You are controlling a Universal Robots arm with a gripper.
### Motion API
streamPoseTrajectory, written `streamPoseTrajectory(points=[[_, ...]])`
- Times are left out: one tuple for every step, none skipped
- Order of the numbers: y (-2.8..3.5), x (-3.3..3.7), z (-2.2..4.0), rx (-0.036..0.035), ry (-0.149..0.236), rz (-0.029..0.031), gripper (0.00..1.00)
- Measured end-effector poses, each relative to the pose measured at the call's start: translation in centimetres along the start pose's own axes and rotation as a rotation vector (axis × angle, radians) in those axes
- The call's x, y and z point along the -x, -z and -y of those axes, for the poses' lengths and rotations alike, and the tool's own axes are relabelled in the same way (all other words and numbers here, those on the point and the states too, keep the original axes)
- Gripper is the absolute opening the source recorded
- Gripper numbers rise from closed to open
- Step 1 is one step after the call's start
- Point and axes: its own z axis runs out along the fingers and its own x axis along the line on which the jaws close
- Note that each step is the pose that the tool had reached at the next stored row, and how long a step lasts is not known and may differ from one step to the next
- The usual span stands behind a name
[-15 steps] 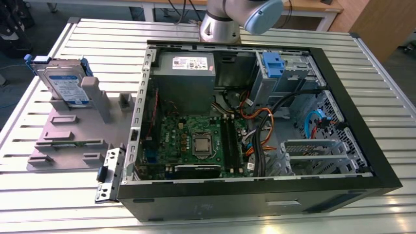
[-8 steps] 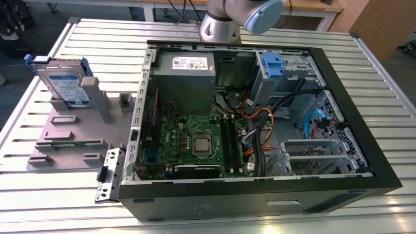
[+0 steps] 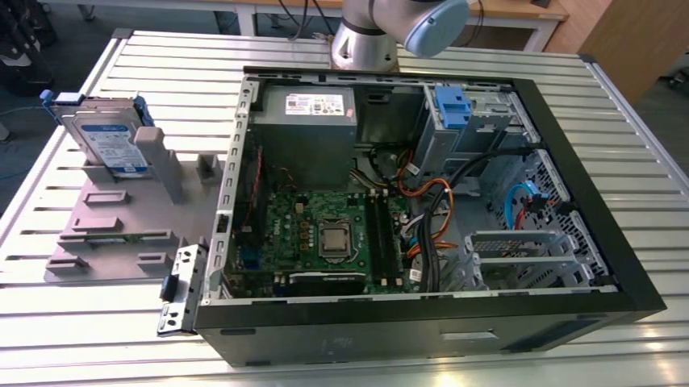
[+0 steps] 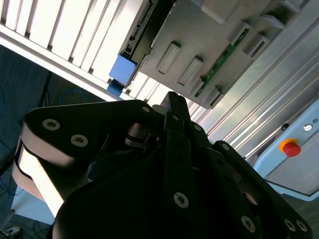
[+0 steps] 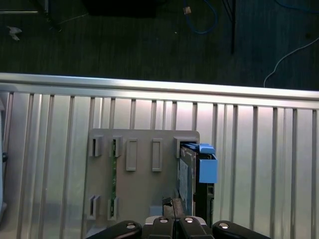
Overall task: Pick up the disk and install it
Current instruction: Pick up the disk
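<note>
Silver slatted bench (image 3: 64,322) carries, nearest you in the exterior view, the open black computer case (image 3: 377,339). At the exterior view's left lies a grey fixture plate (image 3: 108,234). The disk (image 3: 108,137) stands upright at that plate's far end. Dark floor (image 5: 149,40) lies beyond the bench edge. The arm (image 3: 366,40) rises behind the case. Its claw (image 5: 172,203) hangs over the plate, closed on nothing.
</note>
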Motion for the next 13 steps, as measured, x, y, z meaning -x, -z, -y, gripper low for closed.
streamPoseTrajectory(points=[[0.00, 0.00, 0.00, 0.0000, 0.001, 0.0000, 0.11], [0.00, 0.00, 0.00, 0.0001, 0.003, -0.0001, 0.11], [0.00, 0.00, 0.00, 0.0001, 0.004, -0.0001, 0.11], [0.00, 0.00, 0.00, 0.0001, 0.005, -0.0002, 0.11], [0.00, 0.00, 0.00, 0.0002, 0.006, -0.0002, 0.11], [0.00, 0.00, 0.00, 0.0002, 0.008, -0.0003, 0.11], [0.00, 0.00, 0.00, 0.0002, 0.009, -0.0003, 0.11], [0.00, 0.00, 0.00, 0.0003, 0.010, -0.0004, 0.11], [0.00, 0.00, 0.00, 0.0003, 0.011, -0.0004, 0.11], [0.00, 0.00, 0.00, 0.0003, 0.013, -0.0005, 0.11], [0.00, 0.01, -0.01, 0.0003, 0.014, -0.0005, 0.11], [0.00, 0.01, -0.01, 0.0003, 0.015, -0.0005, 0.11], [0.00, 0.01, -0.01, 0.0004, 0.016, -0.0006, 0.11]])
